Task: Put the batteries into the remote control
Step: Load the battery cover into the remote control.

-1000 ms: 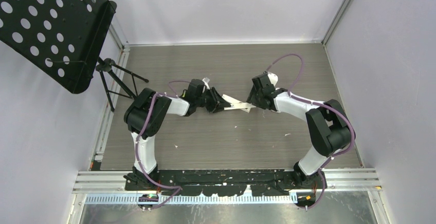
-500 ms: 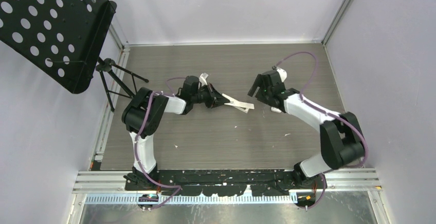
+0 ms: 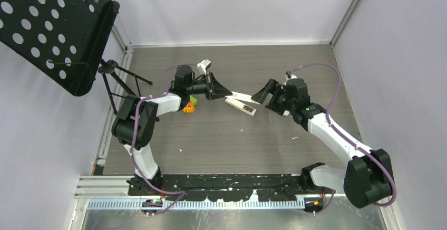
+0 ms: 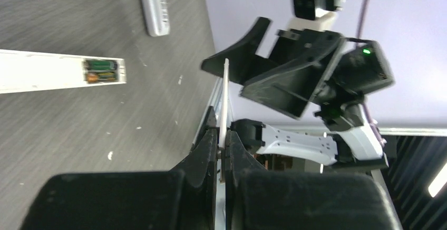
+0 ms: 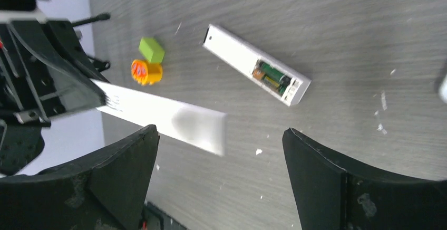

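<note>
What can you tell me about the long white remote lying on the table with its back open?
The remote is a long, slim white bar, plastic by the look, lying flat on the grey wood-grain table with its back facing up. Near one end its battery compartment stands uncovered, and batteries sit inside, side by side, green and brownish. The rest of the back is plain white. Only the table touches it.
</note>
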Controlling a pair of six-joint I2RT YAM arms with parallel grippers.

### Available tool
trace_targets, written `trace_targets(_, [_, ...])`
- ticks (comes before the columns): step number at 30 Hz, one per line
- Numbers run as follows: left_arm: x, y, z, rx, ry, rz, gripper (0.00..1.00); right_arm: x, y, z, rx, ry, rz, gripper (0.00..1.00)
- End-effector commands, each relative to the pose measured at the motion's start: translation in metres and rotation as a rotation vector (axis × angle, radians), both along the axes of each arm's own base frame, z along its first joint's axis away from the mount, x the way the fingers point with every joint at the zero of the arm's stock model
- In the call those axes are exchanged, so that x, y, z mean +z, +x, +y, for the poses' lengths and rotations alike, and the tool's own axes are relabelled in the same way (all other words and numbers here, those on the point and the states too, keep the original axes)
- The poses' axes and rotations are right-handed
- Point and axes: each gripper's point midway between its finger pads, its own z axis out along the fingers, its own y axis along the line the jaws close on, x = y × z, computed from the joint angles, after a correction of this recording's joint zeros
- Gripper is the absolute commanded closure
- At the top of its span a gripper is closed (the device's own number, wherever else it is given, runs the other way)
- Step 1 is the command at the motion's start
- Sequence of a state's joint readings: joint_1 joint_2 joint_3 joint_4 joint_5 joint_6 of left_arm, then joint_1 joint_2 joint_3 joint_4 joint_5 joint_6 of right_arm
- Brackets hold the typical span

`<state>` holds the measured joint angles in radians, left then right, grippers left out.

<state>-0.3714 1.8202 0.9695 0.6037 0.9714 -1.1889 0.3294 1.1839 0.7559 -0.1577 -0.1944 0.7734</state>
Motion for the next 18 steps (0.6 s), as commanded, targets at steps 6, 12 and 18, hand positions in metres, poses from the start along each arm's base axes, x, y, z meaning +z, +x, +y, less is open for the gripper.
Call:
trace_targets(6, [0.083, -0.031, 0.009, -0.122, -0.137, -0.192, 1.0, 0.075, -0.03, 0.029, 0.175, 0.28, -0.27, 0.21])
trace_targets(12, [0.088, -0.039, 0.011, -0.14, -0.164, -0.196, 1.0, 0.103, -0.043, 0.034, 0.228, 0.373, -0.365, 0.27])
trace_targets(18, [0.09, -0.045, 0.013, -0.146, -0.168, -0.203, 1.0, 0.111, -0.045, 0.038, 0.24, 0.442, -0.366, 0.34])
